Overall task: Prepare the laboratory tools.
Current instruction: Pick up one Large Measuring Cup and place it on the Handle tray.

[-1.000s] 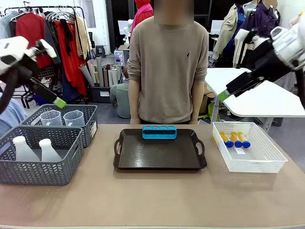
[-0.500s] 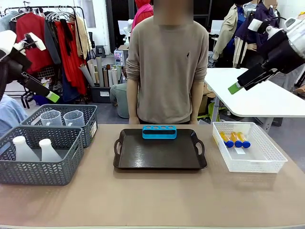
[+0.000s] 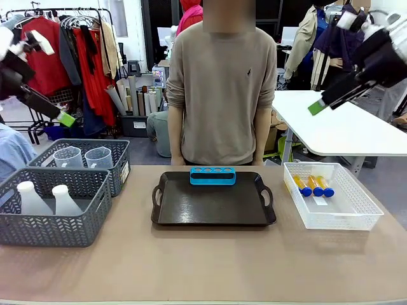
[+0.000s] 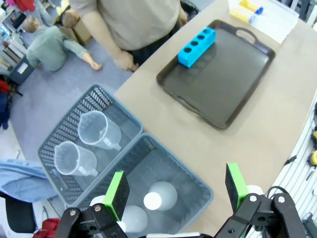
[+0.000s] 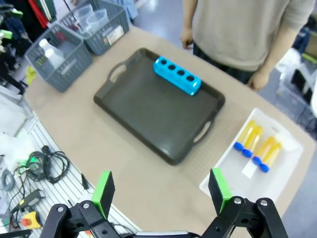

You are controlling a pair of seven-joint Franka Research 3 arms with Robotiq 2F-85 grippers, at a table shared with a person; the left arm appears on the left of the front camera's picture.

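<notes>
Laboratory tools untouched: left fingers (image 4: 118, 194) and right fingers (image 5: 104, 191) spread, empty, above the worktop (image 3: 203, 267). Flasks (image 4: 159, 195) and beakers (image 4: 99, 130) lie at the tray's (image 3: 213, 206) 9 o'clock, tubes (image 5: 247, 137) at 3 o'clock. Advice: descend plumb, straddle one item, avoid the basket (image 4: 197, 184) rim.

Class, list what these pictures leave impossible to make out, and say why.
Front view: lower parts of the two flasks, behind the near grey basket's wall.
Front view: print on the far grey basket's label, too small.
Right wrist view: writing on the white slip by the tubes, too small.
Left wrist view: any scale marks on the beakers, too faint.
</notes>
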